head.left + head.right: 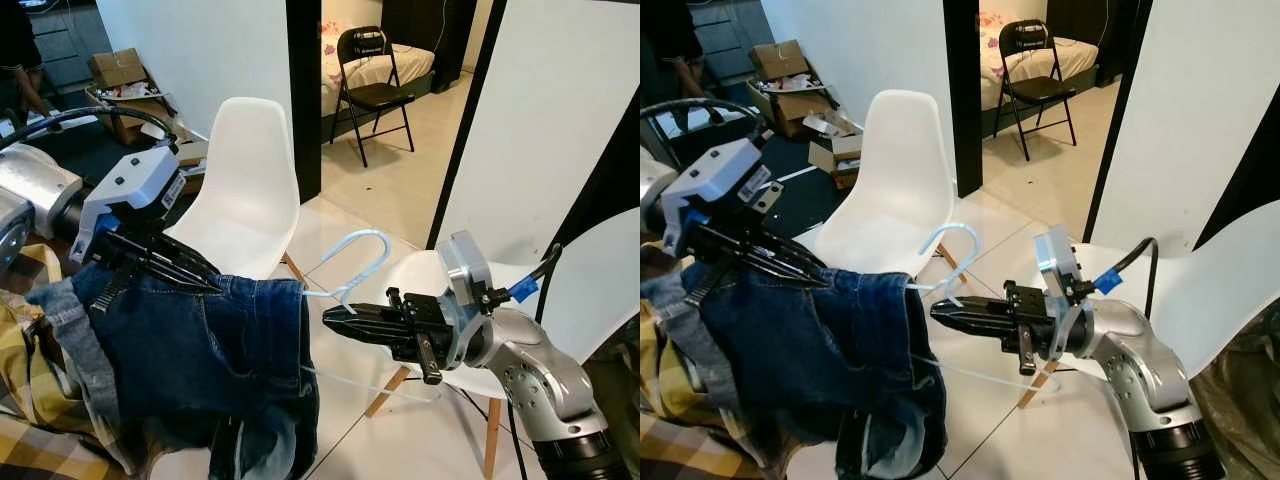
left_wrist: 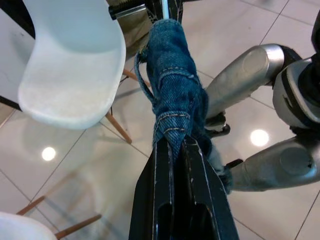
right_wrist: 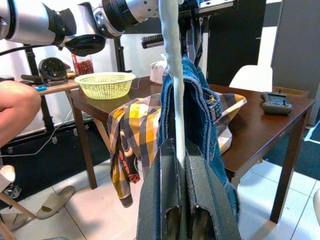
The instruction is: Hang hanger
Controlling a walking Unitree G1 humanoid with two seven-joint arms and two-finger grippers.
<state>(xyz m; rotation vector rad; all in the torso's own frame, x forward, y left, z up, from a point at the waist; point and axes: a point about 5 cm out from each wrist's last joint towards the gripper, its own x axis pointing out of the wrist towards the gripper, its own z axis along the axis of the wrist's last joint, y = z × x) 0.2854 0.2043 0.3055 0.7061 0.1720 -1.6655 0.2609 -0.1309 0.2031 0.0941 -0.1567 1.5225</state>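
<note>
No writing reads. Left gripper (image 1: pixel 205 281) pinches jeans (image 1: pixel 210 350); right gripper (image 1: pixel 335 320) pinches pale hanger (image 1: pixel 362 262); right wrist view adds a yellow basket (image 3: pixel 105 84).

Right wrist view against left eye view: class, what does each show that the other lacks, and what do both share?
Right wrist view alone: yellow basket on a brown table, a plaid cloth draped over its edge. Left eye view alone: black folding chair, cardboard boxes. Both: the right end effector gripping the pale hanger carrying the jeans.
</note>
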